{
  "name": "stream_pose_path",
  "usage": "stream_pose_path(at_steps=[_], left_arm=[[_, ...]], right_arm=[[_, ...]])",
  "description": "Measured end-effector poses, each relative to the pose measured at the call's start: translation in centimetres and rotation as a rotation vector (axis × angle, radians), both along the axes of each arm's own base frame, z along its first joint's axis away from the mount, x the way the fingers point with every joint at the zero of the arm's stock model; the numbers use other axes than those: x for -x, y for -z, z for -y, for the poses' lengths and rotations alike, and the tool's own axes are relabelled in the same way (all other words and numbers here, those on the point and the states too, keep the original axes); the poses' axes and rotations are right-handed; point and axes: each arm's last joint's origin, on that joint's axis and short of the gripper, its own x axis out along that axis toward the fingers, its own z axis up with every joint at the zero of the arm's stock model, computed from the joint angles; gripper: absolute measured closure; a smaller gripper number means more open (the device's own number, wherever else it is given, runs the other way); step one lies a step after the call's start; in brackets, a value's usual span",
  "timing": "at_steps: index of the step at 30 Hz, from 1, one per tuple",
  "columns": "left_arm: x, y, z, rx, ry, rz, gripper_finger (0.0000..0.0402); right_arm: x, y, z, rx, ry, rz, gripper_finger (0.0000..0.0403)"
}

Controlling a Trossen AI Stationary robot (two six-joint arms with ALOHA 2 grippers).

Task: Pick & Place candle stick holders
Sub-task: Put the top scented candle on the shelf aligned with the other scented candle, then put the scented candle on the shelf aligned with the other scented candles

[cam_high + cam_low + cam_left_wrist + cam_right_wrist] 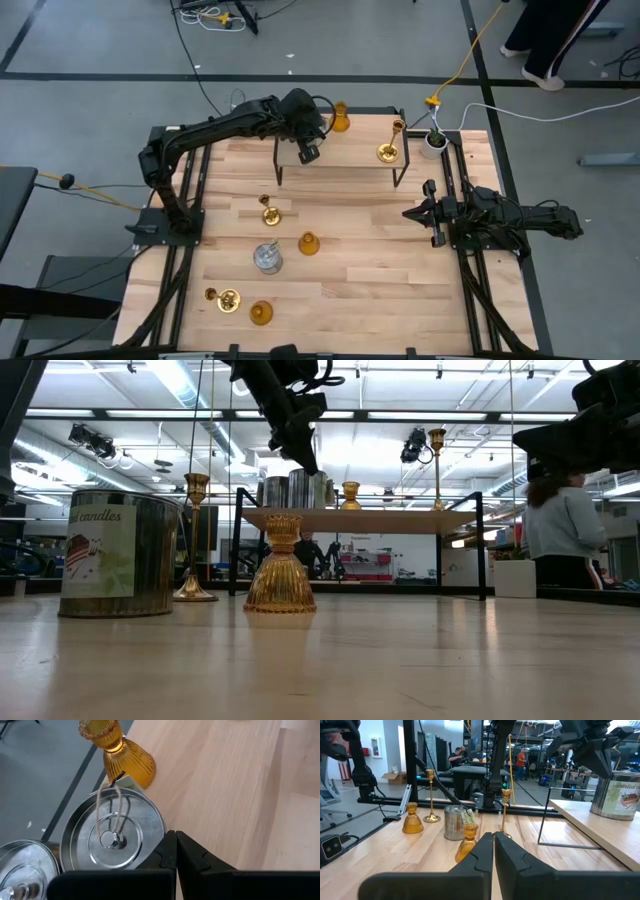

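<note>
I see the left gripper closed and empty above the raised wooden shelf.
On the shelf: silvery lidded tin, amber ribbed glass holder, brass holder. Others stand on the wooden table. Right gripper closed, empty, at the table's right edge.

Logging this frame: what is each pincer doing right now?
Left pincer: shut, empty, above the raised shelf.
Right pincer: shut, empty, at the table's right edge.

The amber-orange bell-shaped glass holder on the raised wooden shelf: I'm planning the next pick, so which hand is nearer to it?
Left. The left hand hangs shut over the shelf just beside the amber-orange bell-shaped glass holder; the right hand waits shut at the table's right edge, farther off.
</note>
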Motion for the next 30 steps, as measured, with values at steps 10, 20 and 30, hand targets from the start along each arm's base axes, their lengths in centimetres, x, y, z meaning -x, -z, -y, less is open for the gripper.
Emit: stream_pose_path(at_steps=[10, 20, 30], left_arm=[[0.4, -0.4, 1.7, 0.033, 0.036, -0.072, 0.0399], [1.7, -1.8, 6.2, 0.181, 0.218, -0.124, 0.0398], [2.6, -2.7, 10.6, 0.24, 0.435, -0.161, 0.0398]], right_arm=[[0.0, 0.0, 0.0, 0.0, 0.0, 0.0, 0.0381], [0.0, 0.0, 0.0, 0.0, 0.0, 0.0, 0.0381], [0.0, 0.0, 0.0, 0.0, -0.001, 0.0, 0.0381]])
